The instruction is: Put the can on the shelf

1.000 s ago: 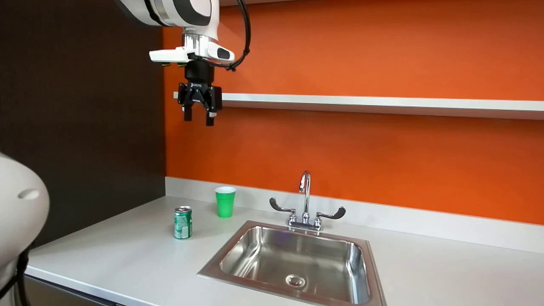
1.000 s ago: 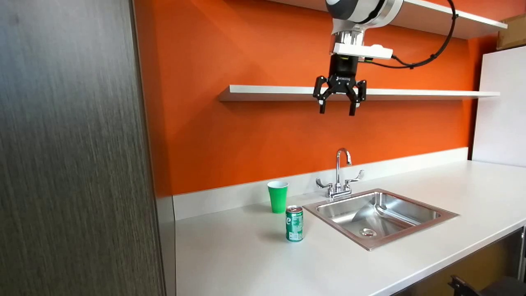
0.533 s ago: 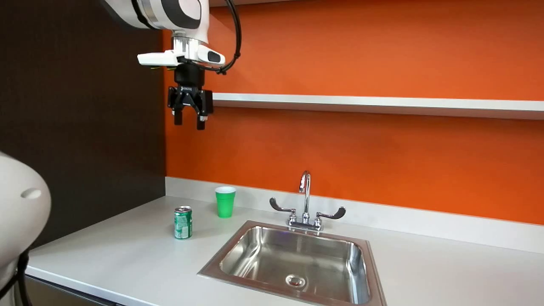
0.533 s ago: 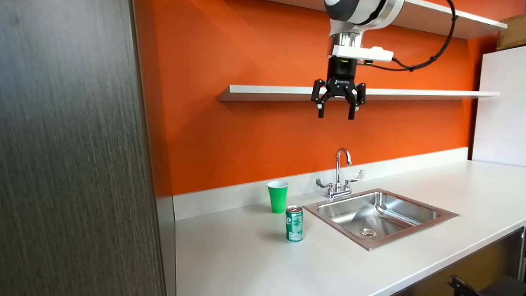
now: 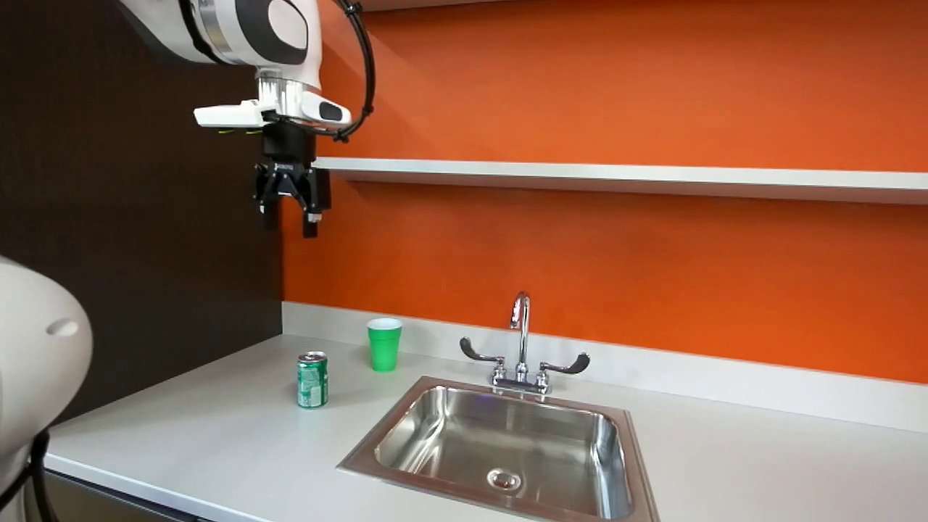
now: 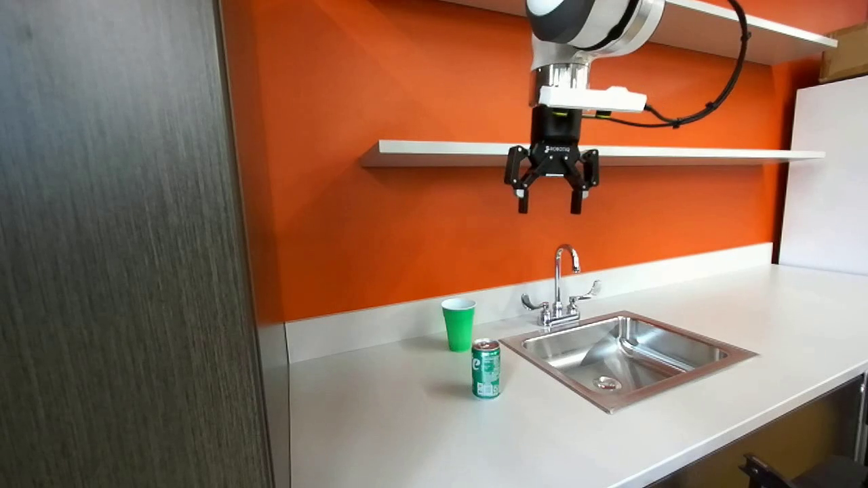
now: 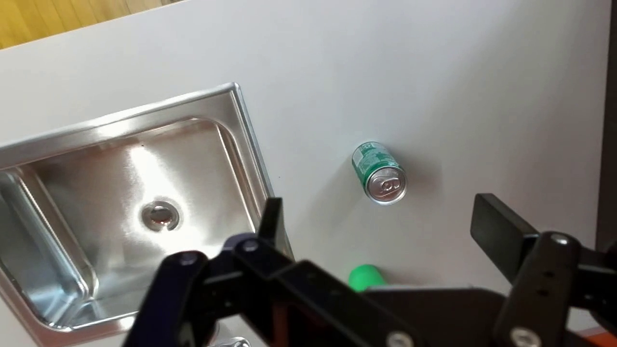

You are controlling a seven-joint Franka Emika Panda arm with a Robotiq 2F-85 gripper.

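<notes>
- In an exterior view, the green can [image 5: 312, 380] stood upright on the white surface [image 5: 196, 442], left of the sink [image 5: 392, 423] and apart from it.
- Same view: bright green cup [image 5: 384, 346] stood upright off the sink's rear left corner, near the orange wall [image 5: 616, 254]; faucet [image 5: 523, 351] rose at the sink's rear rim.
- Shelf [image 5: 616, 172] ran along the wall, high above the sink.
- Arm [image 5: 286, 32] reached in from the upper left; jaws pointed down, parted with a clear gap, high over the surface and to the left of the sink.
- In an exterior view, the can [image 6: 486, 369] stood near the sink's left corner; the cup stood behind it, also left of the sink.
- Jaws hung above the sink's left part as seen there, spread wide, with the shelf behind them.
- Wrist view: can, seen from above with silvery top and pull tab, stood on the surface to the right of the sink.
- Jaws stood wide apart, one jaw overlapping the sink's edge as seen there, the other farther right; can showed beyond the gap.
- Cup, right of the sink, was partly hidden by the jaws.
</notes>
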